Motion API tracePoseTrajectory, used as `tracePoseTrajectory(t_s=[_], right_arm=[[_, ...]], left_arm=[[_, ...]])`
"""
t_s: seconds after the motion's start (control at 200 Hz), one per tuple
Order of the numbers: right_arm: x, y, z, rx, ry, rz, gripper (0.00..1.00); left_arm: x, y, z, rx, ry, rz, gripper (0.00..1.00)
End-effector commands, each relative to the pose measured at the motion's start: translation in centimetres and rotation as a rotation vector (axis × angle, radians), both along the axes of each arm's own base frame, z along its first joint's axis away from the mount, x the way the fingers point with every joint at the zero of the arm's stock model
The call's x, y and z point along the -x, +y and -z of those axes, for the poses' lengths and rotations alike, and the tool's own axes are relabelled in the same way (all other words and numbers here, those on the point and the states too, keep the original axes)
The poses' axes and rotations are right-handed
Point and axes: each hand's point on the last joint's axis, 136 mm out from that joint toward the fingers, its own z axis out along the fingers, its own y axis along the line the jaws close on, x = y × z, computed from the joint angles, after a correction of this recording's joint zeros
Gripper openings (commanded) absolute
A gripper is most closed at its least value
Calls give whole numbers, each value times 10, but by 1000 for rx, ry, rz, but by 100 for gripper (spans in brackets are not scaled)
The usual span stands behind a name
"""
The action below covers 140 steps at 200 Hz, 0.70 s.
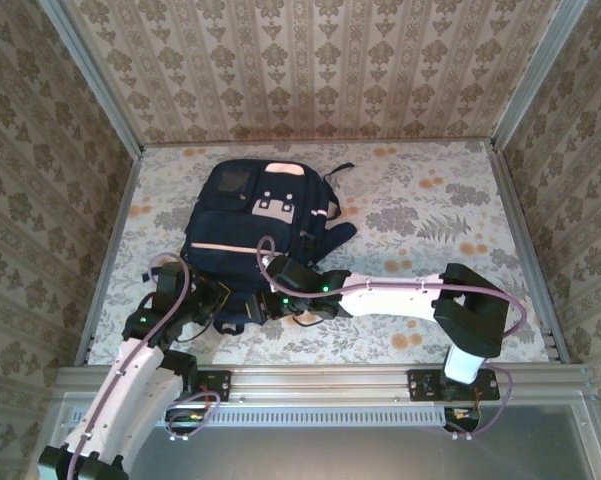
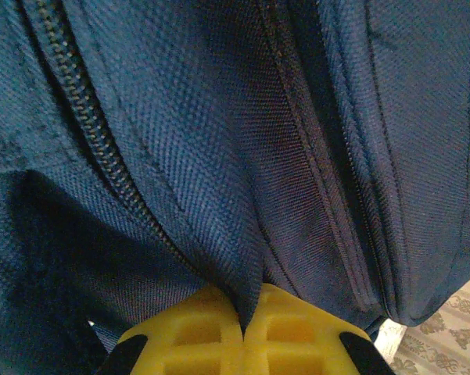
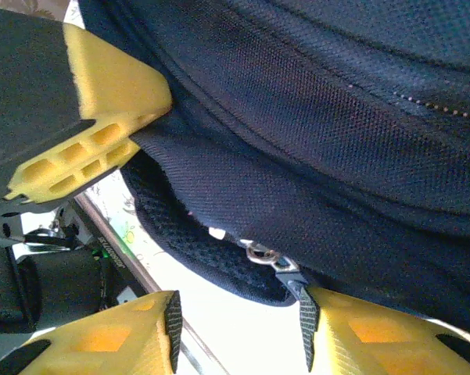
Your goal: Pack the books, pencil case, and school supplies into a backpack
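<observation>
The navy backpack (image 1: 248,215) lies flat on the table, its pink-trimmed front facing up. At its near edge my left gripper (image 1: 220,305) is shut on a fold of the backpack's blue fabric (image 2: 219,141), pinched between the yellow fingers (image 2: 246,316) beside a zipper track (image 2: 86,117). Just to the right, my right gripper (image 1: 270,303) stands open (image 3: 239,332) under the backpack's edge (image 3: 313,117). A zipper pull (image 3: 285,273) hangs against its right pad and is not clamped. The books, pencil case and school supplies are out of view.
The flowered table (image 1: 430,210) is walled on three sides by patterned panels. A metal rail (image 1: 330,380) runs along the near edge by the arm bases. The left gripper's yellow finger (image 3: 109,101) sits close above the right gripper.
</observation>
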Motion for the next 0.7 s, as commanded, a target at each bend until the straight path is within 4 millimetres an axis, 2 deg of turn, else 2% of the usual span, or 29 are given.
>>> tracePoseTrajectory(t_s=[0.0, 0.29, 0.475, 0.6, 0.695], right_arm=[[-4, 4, 3, -12, 13, 0, 46], [-8, -12, 0, 44, -64, -16, 48], [-1, -6, 13, 62, -58, -100, 51], [2, -2, 24, 75, -40, -122, 45], [2, -1, 24, 68, -39, -124, 39]], left_arm=[[-7, -2, -7, 15, -46, -11, 5], [-7, -3, -7, 14, -49, -6, 4], [-10, -4, -9, 22, -54, -3, 5], [-10, -4, -11, 18, -58, -2, 5], [-10, -3, -12, 17, -60, -3, 5]])
